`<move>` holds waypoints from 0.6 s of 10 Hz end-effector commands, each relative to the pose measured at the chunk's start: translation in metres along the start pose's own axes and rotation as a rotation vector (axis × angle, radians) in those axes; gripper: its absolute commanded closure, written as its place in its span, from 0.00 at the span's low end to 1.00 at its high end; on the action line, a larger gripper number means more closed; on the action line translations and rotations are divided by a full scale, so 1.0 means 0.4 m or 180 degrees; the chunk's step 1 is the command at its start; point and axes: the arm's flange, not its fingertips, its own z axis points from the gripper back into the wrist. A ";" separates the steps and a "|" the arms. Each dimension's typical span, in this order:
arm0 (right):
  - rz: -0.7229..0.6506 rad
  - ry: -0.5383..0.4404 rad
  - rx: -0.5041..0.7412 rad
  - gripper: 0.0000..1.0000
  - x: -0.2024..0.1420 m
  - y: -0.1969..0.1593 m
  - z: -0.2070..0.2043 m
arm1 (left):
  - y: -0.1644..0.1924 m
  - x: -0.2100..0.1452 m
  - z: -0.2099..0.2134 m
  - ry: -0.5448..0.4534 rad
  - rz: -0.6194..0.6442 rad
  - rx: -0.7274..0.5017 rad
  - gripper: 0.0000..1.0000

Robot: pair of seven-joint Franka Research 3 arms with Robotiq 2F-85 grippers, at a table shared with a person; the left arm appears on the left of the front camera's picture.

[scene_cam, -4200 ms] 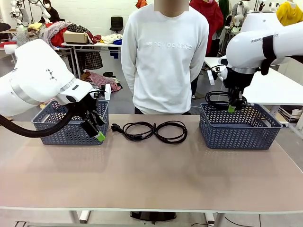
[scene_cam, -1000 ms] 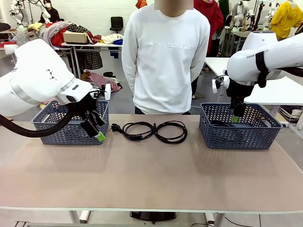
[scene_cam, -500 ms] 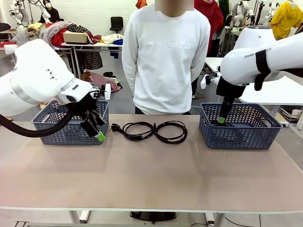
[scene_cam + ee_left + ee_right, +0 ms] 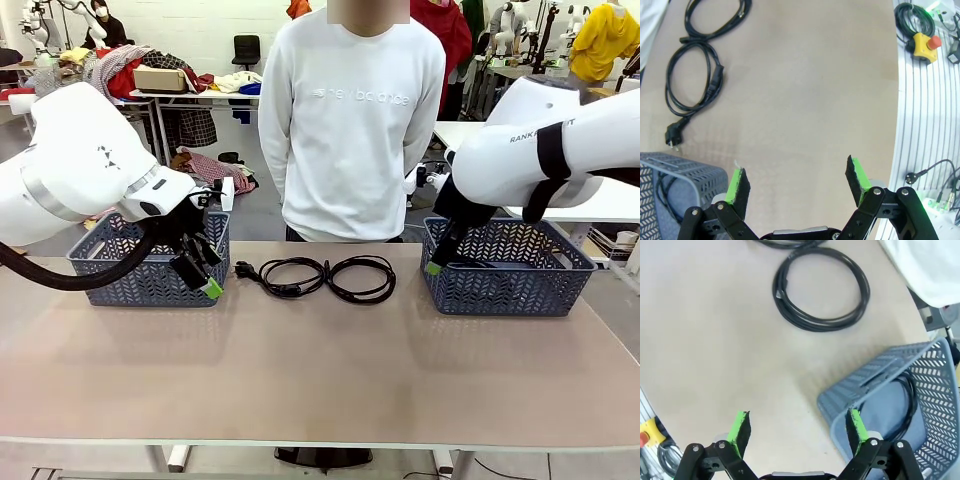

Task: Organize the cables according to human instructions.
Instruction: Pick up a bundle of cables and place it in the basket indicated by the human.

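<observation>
Cables (image 4: 326,270): two lay mid-table, far side, unsorted. One sat in right basket (image 4: 500,285), one in left basket (image 4: 120,280). Abt half done. Left gripper (image 4: 203,275) & right gripper (image 4: 436,262): jaws apart, empty.

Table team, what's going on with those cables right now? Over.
Both open, empty: left gripper beside left basket, right gripper at right basket corner. Two cables coiled mid-table, third cable in right basket. Person at far edge.

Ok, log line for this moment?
left gripper: open, empty, beside left basket | right gripper: open, empty, at right basket corner | two cables coiled on table | one cable in right basket
</observation>
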 end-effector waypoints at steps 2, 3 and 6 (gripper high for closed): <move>0.0059 -0.0261 0.0109 0.00 -0.036 0.036 -0.007 | 0.002 0.000 0.005 0.0031 0.0006 0.0021 0.00; 0.0046 -0.0304 0.0152 0.00 -0.043 0.045 -0.010 | 0.002 0.000 0.005 0.0031 0.0006 0.0021 0.00; -0.0018 -0.0140 0.0099 0.00 -0.011 0.039 -0.013 | 0.002 0.000 0.005 0.0031 0.0006 0.0021 0.00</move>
